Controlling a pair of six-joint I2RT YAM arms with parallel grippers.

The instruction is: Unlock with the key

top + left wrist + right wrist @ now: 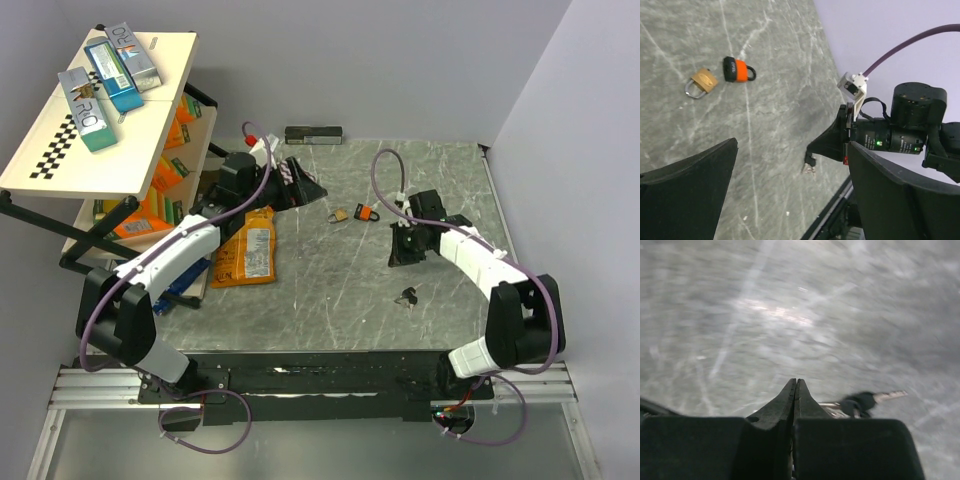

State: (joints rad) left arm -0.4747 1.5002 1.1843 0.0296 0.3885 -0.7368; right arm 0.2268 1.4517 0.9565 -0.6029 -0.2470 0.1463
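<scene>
Key (407, 296), tiny black-headed metal, lies on veined grey stone desk (320, 300), 5 o'clock from boxy brass padlock (339, 215). Right hand (795, 384) pinched flat, empty; left hand (792, 147) spread wide.

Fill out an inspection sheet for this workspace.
Surface: grey veined table top.
Job's things: key cluster lying near the right arm; brass padlock and orange-red padlock side by side, farther back.
Clutter: orange packet flat at the left; dark bar at the far edge.
End effectors: left end effector open, padlocks in its view; right end effector shut, nothing seen between its fingers, key beside the tips.
Cables: purple cable looped along each arm.
Surroundings: shelf rack at left, boxes on top; plain walls.
</scene>
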